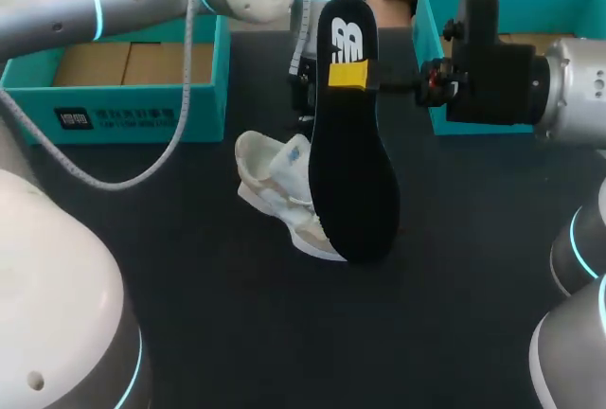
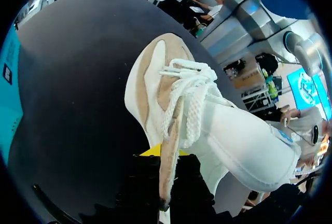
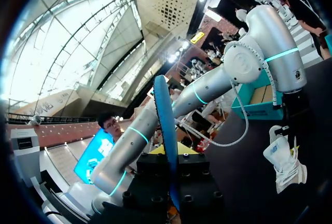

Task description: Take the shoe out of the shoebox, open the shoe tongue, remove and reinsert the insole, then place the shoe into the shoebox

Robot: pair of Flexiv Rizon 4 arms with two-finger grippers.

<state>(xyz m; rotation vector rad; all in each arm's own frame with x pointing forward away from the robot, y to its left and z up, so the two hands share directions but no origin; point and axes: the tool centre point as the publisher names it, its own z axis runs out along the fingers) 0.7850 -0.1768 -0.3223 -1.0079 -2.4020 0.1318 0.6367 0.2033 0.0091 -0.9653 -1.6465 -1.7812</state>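
Shoe (image 1: 279, 186) lies out on the desk (image 1: 189, 286), its rim pinched in the left tool (image 2: 166, 175). Insole (image 1: 352, 144) is out, clamped between the right tool's (image 3: 170, 154) fingers. By my judgement, reinserting and boxing remain.

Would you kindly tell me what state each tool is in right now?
Left tool: closed on the shoe, gripping its edge.
Right tool: closed on the insole, held upright.
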